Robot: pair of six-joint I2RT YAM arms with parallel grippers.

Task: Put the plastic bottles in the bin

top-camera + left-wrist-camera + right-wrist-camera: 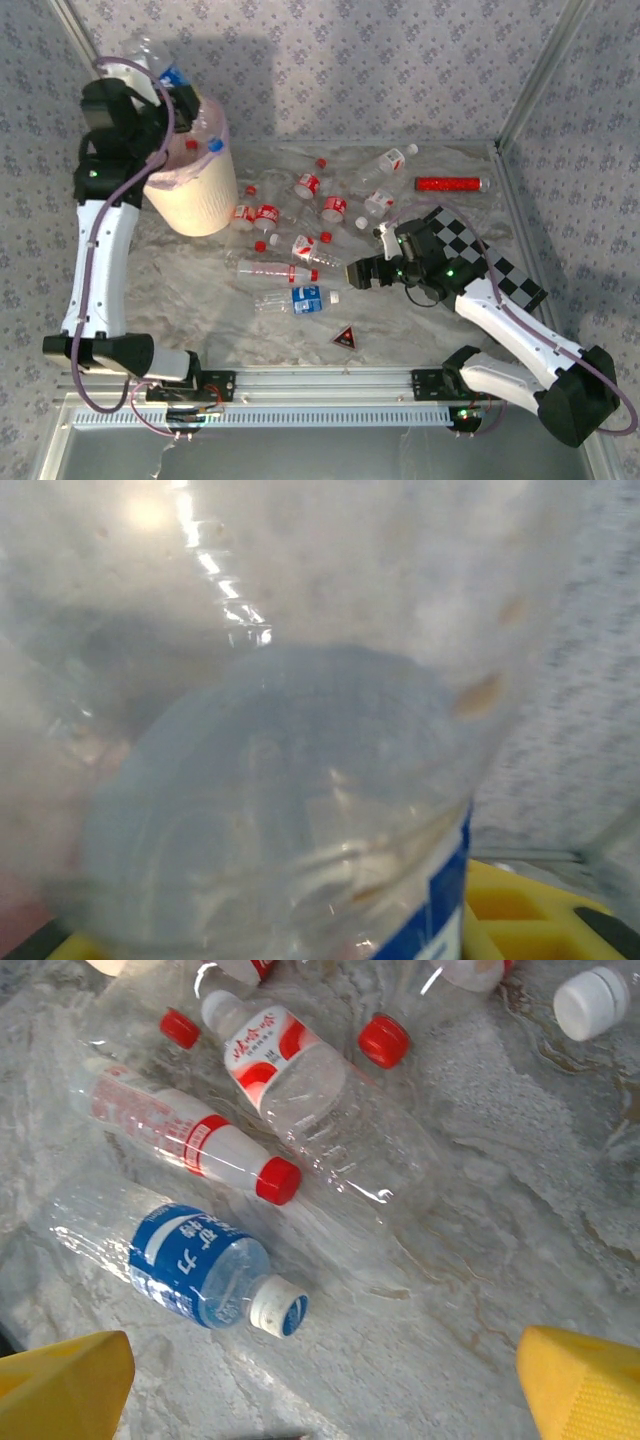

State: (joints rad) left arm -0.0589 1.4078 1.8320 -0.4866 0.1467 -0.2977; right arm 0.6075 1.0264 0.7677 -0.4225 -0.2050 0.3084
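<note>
Marble-look tabletop (400,325); left hand (183,100) clamped on bottle (160,65) over bin (195,200), right hand (353,272) spread near blue-label bottle (303,298).

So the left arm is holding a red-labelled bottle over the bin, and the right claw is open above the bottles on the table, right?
Not quite: the bottle held by the left gripper has a blue label, not a red one; the left wrist view shows it. The rest stands.

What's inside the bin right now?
A blue-capped bottle and a red cap poke up inside the bin; the left arm, holding a blue-label bottle above it, covers the rest of the opening.
</note>
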